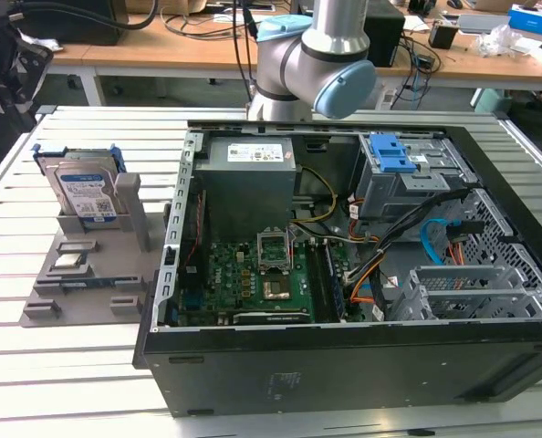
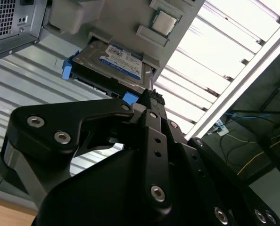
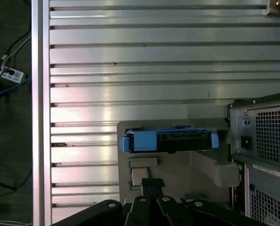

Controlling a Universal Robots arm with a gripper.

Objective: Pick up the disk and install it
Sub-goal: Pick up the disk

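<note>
Disk (image 1: 81, 185) silver, white-blue label (image 1: 90, 206), blue caddy (image 2: 68, 68); holder (image 1: 93, 274) grey; table (image 1: 43, 383) silver, ribbed.

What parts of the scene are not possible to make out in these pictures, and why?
Exterior view: the lower part of the disk is hidden behind the grey holder.
First wrist view: the disk is seen edge-on, so its label face is hidden.
Second wrist view: the near edge of the disk is partly covered by the claw.
Exterior view: the arm is cut off by the top edge.
</note>
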